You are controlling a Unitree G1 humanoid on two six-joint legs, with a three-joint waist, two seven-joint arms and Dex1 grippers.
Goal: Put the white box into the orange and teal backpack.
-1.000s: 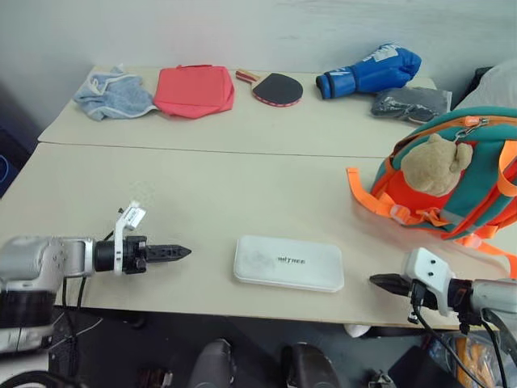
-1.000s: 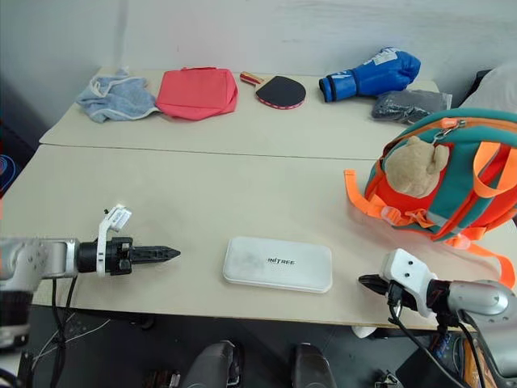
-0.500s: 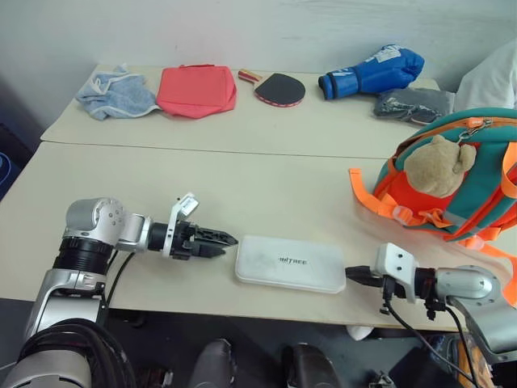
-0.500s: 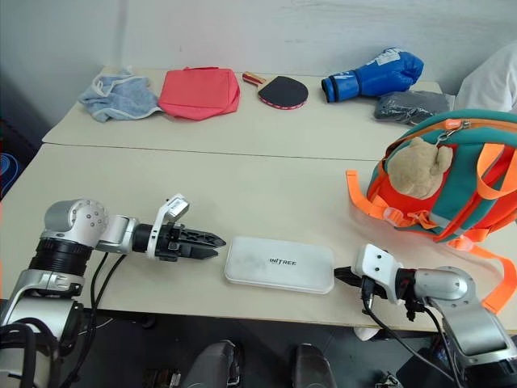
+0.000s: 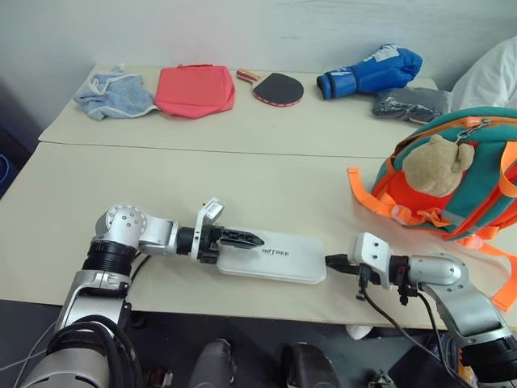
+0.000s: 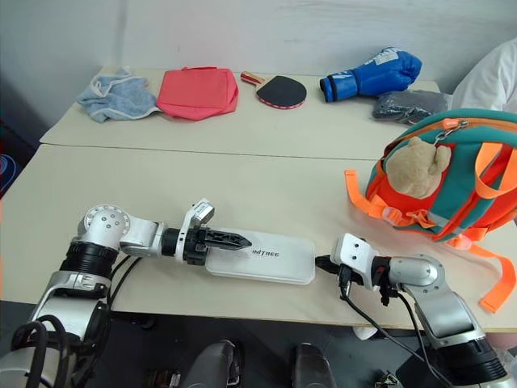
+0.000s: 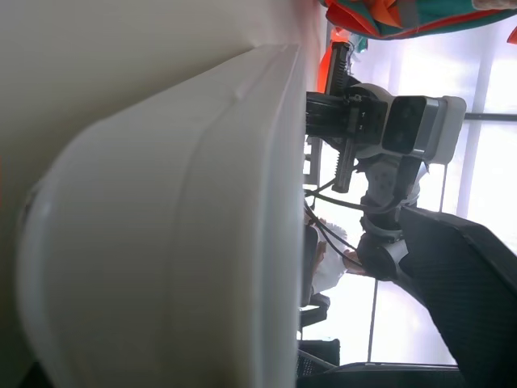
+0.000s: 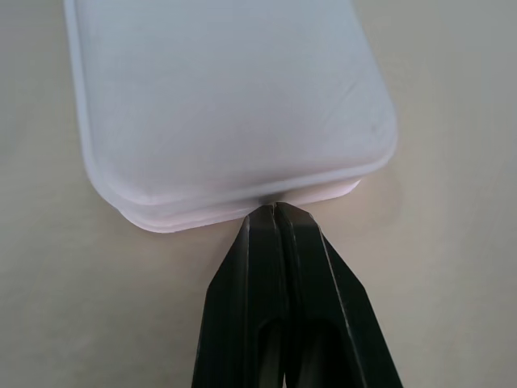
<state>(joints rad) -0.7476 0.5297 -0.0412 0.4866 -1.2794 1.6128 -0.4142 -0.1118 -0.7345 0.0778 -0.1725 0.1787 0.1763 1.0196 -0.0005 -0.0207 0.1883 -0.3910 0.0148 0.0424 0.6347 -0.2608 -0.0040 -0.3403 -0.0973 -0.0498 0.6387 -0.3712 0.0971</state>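
Observation:
The white box lies flat near the table's front edge, dark lettering up. My left gripper reaches in from the left, open around the box's left end. One finger lies over the box's top face with a gap. My right gripper is shut, and its tip touches the box's right end. The orange and teal backpack stands at the right, a tan plush bear on its front and its orange straps spread on the table.
Along the back table lie a blue cloth, a red pouch, a table tennis paddle, a blue boxing glove and a grey cloth. A person in white shows at the far right.
Both grippers have closed in on the box from its two ends. The left one now reaches over its left end. The box has slid a little to the left.

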